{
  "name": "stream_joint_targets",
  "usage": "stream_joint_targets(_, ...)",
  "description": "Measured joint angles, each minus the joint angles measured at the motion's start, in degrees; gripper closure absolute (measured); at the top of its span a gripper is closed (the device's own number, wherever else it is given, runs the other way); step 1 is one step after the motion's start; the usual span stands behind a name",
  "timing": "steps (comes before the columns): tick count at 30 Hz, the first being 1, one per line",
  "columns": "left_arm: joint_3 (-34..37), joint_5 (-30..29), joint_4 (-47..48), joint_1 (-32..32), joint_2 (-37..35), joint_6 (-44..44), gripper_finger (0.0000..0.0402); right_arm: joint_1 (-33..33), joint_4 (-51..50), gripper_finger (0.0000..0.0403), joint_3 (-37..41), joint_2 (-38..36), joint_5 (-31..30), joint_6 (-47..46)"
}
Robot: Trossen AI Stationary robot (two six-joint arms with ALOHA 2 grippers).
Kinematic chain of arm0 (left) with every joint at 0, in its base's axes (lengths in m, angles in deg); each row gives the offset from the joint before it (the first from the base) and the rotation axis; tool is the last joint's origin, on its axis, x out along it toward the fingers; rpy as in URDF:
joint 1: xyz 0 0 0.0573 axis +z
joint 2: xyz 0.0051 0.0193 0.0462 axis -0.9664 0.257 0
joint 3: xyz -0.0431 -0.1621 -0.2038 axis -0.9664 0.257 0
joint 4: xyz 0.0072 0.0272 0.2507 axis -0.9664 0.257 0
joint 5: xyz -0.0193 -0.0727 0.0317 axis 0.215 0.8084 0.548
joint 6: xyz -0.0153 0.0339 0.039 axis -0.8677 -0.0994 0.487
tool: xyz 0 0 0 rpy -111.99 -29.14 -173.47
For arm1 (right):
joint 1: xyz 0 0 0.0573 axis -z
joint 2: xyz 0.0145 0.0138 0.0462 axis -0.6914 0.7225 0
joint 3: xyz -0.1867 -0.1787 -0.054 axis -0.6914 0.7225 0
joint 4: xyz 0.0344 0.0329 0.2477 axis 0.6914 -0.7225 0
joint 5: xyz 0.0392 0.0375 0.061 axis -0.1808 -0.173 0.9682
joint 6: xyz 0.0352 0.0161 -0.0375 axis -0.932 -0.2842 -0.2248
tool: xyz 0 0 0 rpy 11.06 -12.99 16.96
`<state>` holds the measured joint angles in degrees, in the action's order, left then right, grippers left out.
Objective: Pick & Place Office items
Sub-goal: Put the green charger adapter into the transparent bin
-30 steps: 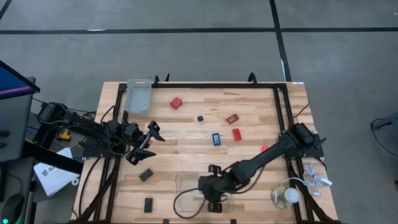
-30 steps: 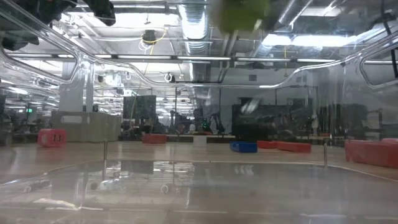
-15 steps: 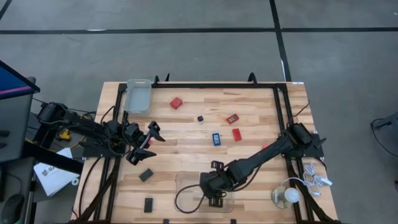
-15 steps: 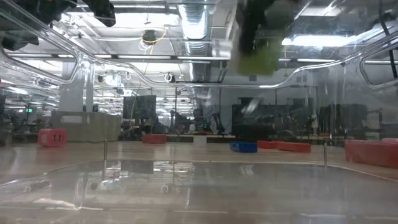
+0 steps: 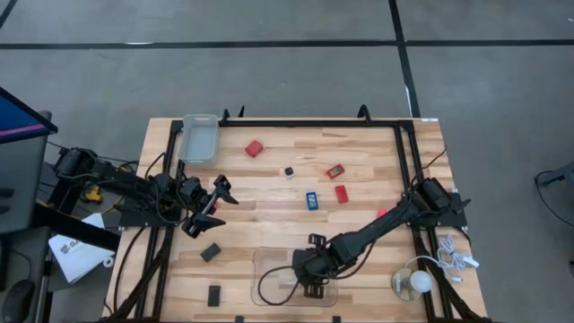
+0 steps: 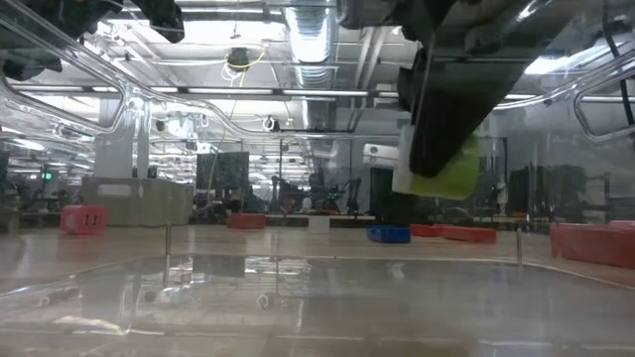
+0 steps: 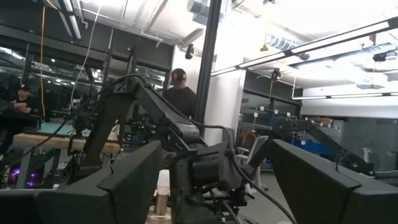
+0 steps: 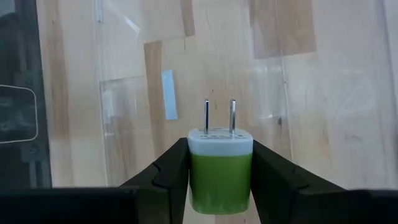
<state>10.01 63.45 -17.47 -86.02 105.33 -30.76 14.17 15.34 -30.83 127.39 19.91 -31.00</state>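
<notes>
My right gripper is shut on a green wall charger with a white face and two metal prongs, low over the clear tray at the table's near middle. In the low view the charger hangs above the tray floor. My left gripper waits open over the table's left side, touching nothing. Lying flat on the wood are red blocks, a blue piece, a tiny dark and white bit and two black rectangles. My right gripper pinches the charger's green body between its two fingers, one on each opposite side. The fingers come from above, pointing down. The white face with the prongs points sideways. The charger is lifted clear of the tray floor.
A second clear tray sits at the far left corner. A white round bulb with a white cable lies near the right edge. Another red piece shows beside the right arm. Black frame rails run along both table sides.
My right gripper has come down toward the clear tray with the green charger; in the low view the charger has dropped from the picture's top to well inside the tray's walls. In the high view the gripper has shifted slightly toward the table's right.
</notes>
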Motion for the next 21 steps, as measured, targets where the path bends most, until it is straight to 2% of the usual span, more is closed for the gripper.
stream_joint_targets(21,0.0,0.0,0.0,0.0,0.0,0.1,0.0105,0.4,2.9,0.0272,2.1,0.0,-0.4,-0.5)
